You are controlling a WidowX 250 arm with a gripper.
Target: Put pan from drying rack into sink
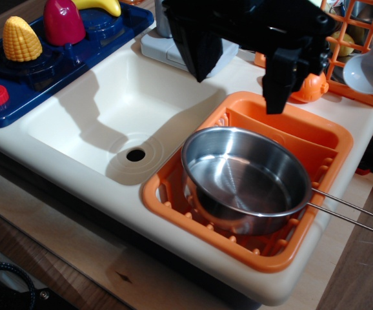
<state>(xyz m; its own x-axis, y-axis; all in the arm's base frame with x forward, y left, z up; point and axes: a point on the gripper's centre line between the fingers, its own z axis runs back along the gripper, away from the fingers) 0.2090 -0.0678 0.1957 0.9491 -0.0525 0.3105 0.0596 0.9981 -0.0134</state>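
The shiny steel pan [244, 177] sits tilted in the orange drying rack [302, 248], its two-wire handle [354, 210] pointing right over the rack's rim. The cream sink [102, 110] lies to the left of the rack, with its dark drain hole [135, 155] near the front. My black gripper [241, 74] hangs above the back of the rack and the sink's right edge. It is higher than the pan and apart from it. Its two fingers [282, 84] are spread wide with nothing between them.
A navy toy stove [19, 81] at the left holds a corn cob [21, 39], a red item [62, 22] and a banana [102, 6]. An orange mesh panel [361, 35] and a grey ladle [369, 68] stand at the back right. The pale faucet base [164, 48] is behind the sink.
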